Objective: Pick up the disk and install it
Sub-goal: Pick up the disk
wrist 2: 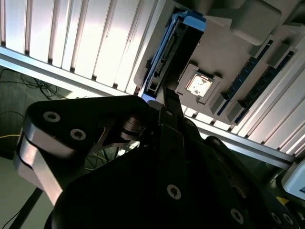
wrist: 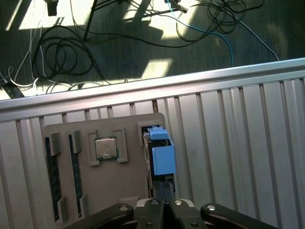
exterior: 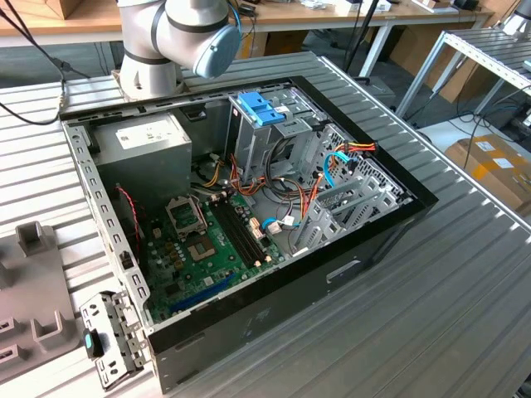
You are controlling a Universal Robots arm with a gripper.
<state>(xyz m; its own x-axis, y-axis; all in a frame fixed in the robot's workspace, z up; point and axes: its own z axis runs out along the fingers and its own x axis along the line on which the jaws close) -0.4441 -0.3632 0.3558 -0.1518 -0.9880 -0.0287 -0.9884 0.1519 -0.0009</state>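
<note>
The disk [wrist: 159, 155] is a dark drive with bright blue rails and a blue end tab. It stands on edge in a slot of a grey parts tray [wrist: 114, 181] on the ribbed metal table. My gripper [wrist: 164, 191] hangs just above the disk's near end, its two thin fingers pressed together with nothing between them. In the second wrist view the fingertips [wrist 2: 170, 98] point toward the disk [wrist 2: 174, 47], a short gap away from it. The open computer case [exterior: 249, 319] lies on the table in the exterior view, with a tall grey drive bay [exterior: 278, 145] inside.
The tray also holds a processor [wrist: 106, 147] and memory sticks [wrist: 52, 176]. A blue clip [exterior: 261, 106] tops the bay, and cables cross the case interior. The arm's base [exterior: 178, 33] stands behind the case. Beyond the table edge [wrist: 143, 90], cables lie on the floor.
</note>
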